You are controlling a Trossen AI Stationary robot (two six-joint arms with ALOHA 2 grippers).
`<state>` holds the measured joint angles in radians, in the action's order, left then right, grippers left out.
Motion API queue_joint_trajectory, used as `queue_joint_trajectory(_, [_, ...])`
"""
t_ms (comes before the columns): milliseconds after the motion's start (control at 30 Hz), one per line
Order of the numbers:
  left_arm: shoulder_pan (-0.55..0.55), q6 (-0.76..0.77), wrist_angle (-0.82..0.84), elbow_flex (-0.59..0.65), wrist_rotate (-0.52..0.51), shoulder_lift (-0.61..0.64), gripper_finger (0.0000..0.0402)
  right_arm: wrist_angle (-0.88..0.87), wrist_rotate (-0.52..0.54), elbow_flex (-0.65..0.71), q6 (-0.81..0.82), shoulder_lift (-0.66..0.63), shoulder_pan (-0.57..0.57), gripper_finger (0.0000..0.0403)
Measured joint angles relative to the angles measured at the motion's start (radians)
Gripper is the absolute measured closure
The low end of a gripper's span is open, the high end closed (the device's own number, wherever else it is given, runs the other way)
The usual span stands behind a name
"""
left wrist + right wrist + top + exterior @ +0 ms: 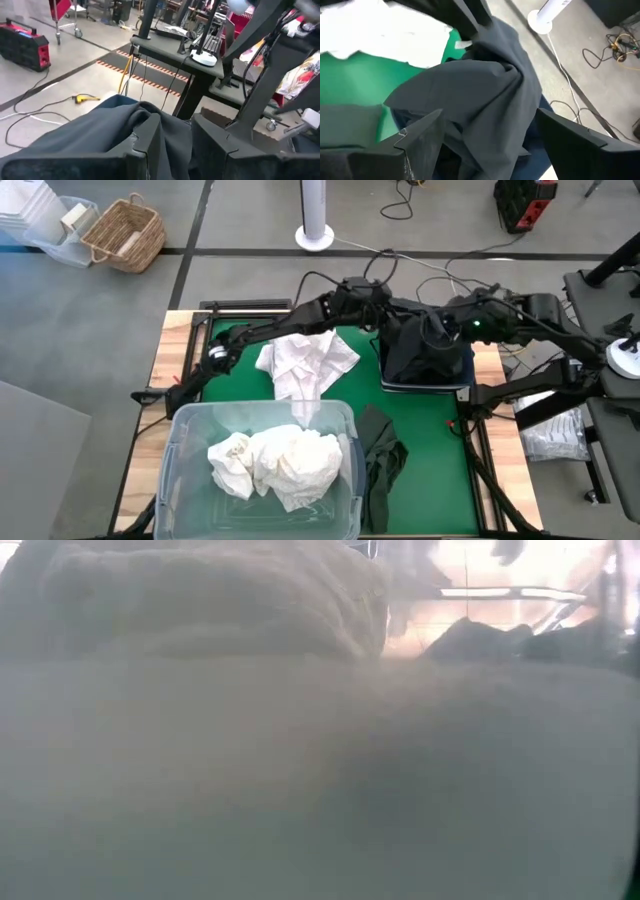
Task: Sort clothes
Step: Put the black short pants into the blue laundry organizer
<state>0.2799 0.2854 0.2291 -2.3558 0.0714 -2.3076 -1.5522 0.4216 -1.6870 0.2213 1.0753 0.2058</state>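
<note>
A dark grey garment [425, 355] is heaped in the dark blue bin [425, 387] at the table's far right. My left gripper [172, 135] reaches across from the left and is shut on this garment [100, 130]. My right gripper [490, 130] is open just above the same garment [470, 85], one finger on either side of the heap. A white garment [305, 360] lies crumpled on the green mat, its lower end draped over the clear tub's far rim. More white clothes [275, 460] fill the tub. An olive garment [380, 450] lies right of the tub. My left gripper pinches a raised fold of the dark grey garment [167, 122] between its two fingers [145, 145]. In the right wrist view the fingers come from above, at the top of the heap [485, 35]. The cloth hangs slack below them, and its lower part lies in the bin.
The clear plastic tub [175, 440] stands at the near edge and fills the low view [300, 790]. Both arms crowd the space over the bin. Bare green mat [420, 440] shows between the olive garment and the right edge. A wicker basket [125, 235] stands on the floor, off the table.
</note>
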Motion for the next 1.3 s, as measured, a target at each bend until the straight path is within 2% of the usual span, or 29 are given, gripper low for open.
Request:
queue_joint_trajectory(133, [0.015, 0.025, 0.084, 0.0, -0.006, 0.056, 0.0313, 0.079, 0.036, 0.082, 0.017, -0.07, 0.001, 0.0106])
queue_joint_trajectory(333, [0.03, 0.037, 0.075, 0.0, -0.01, 0.176, 0.0313, 0.29, 0.054, 0.233, 0.047, -0.108, 0.009, 0.0097])
queue_joint_trajectory(533, [0.032, 0.01, 0.077, 0.0, -0.011, 0.281, 0.0312, 0.421, 0.103, 0.311, 0.103, -0.026, 0.077, 0.0101])
queue_joint_trajectory(967, [0.028, -0.015, 0.133, 0.001, -0.009, 0.453, 0.0312, 0.379, 0.098, 0.281, 0.123, 0.174, 0.232, 0.0093])
queue_joint_trajectory(1167, [0.026, -0.015, 0.175, 0.002, -0.009, 0.491, 0.0312, 0.379, 0.033, 0.281, 0.102, 0.224, 0.273, 0.0123])
queue_joint_trajectory(1300, [0.026, -0.015, 0.206, 0.002, -0.006, 0.522, 0.0312, 0.38, -0.009, 0.281, 0.097, 0.243, 0.295, 0.0178])
